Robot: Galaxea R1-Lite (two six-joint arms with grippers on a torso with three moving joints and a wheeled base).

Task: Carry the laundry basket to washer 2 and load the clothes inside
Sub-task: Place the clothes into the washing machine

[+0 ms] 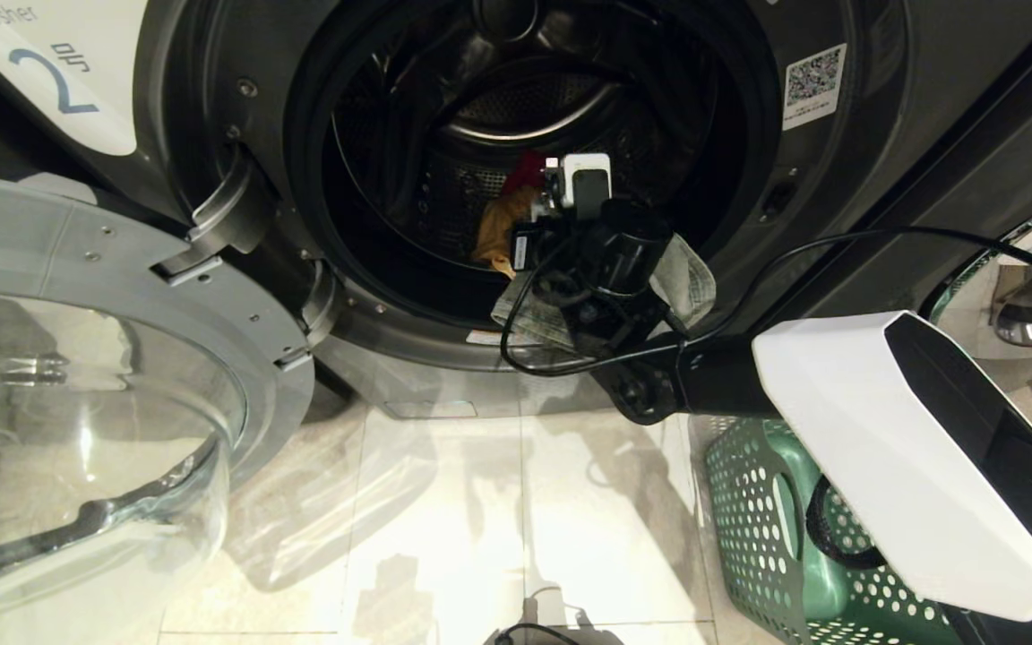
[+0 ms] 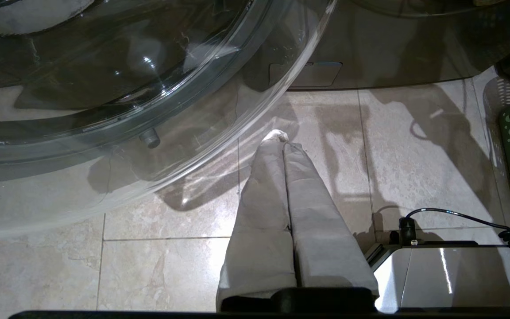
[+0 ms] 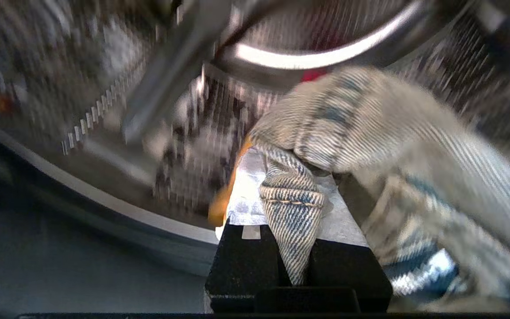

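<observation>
While our right gripper [image 3: 292,208] reaches through the open mouth of washer 2 [image 1: 838,179], its fingers [image 3: 241,261] are clenched on a fold of striped blue-and-white cloth [image 3: 370,124] — the rest of that cloth hangs over the lower rim of the opening, with an orange garment [image 1: 503,228] and a red one [image 1: 527,168] lying in the drum beyond. We see the laundry basket [image 1: 749,502] on the tiled floor [image 1: 444,502] beneath the right arm, just in front of the machine. Our left gripper [image 2: 285,146] hangs low over the tiles beside the swung-open glass door [image 2: 148,88] — pressed together, gripping nothing.
</observation>
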